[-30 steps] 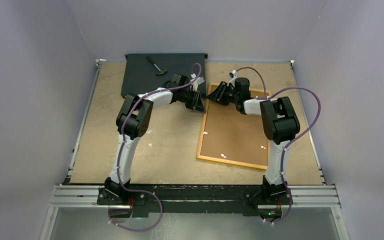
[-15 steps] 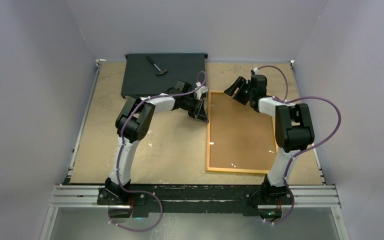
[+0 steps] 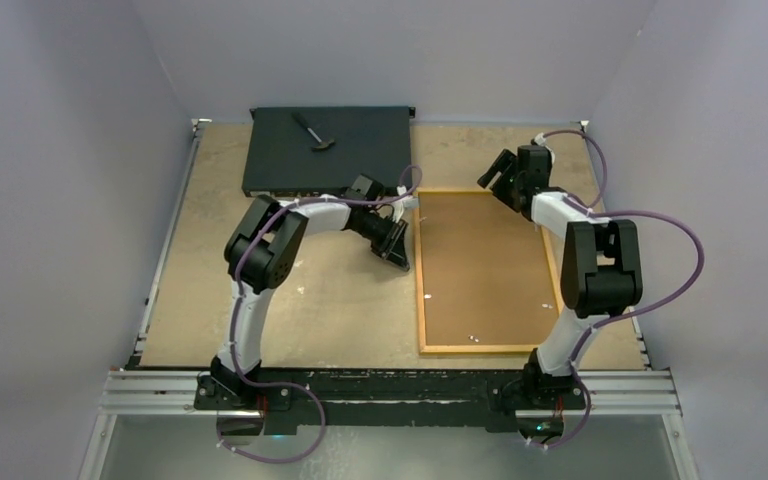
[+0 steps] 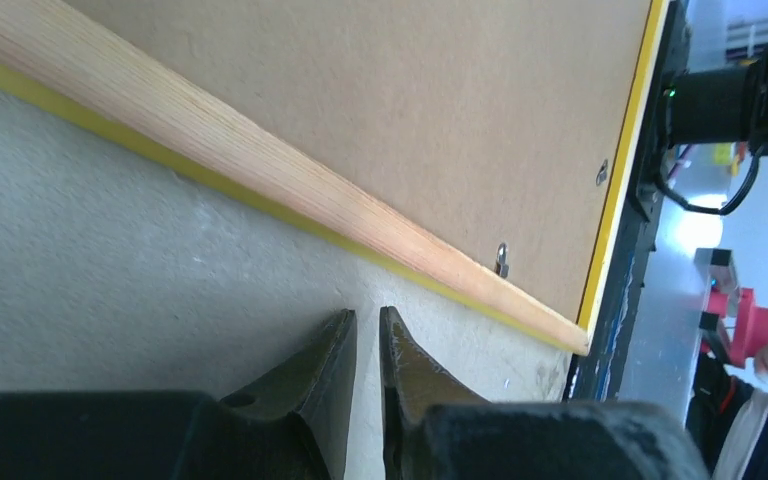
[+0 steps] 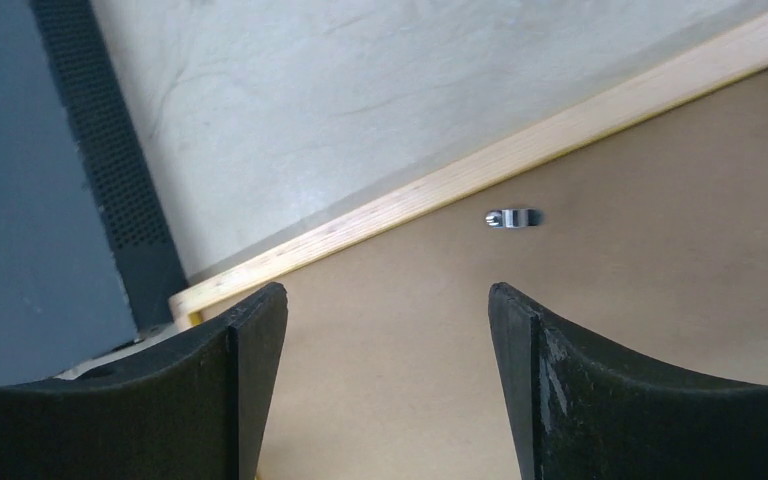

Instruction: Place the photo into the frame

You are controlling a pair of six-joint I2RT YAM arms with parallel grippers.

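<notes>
Where the frame lies: the frame (image 3: 419, 285) rests flat on the right half of the desk (image 3: 310, 290), in front of the right arm.
Frame face: back side up, with a brown backing board (image 3: 483, 270) filling the wood and yellow-orange border.
Frame long axis: it runs from the near edge of the desk toward the far wall, about parallel to the desk's sides. One short end points at the arm bases and the other points away from them.
Clips: small metal tabs (image 5: 512, 217) sit on the board close to the rails.
Left claw: the left claw (image 3: 400, 250) is low on the desk, just beside the far part of the frame's left long rail. It is clenched, with only a thin slit between its fingers (image 4: 335, 350), and it grips nothing. The tips point at the rail, and a strip of desk shows between them and it.
Right claw: the right claw (image 3: 495, 178) hangs over the frame's far short end. It is released, its fingers (image 5: 260, 330) spread wide above the board and holding nothing.
Far left of desk: a flat black box (image 3: 350, 150) has a small hammer-like tool (image 3: 312, 131) lying on it.
</notes>
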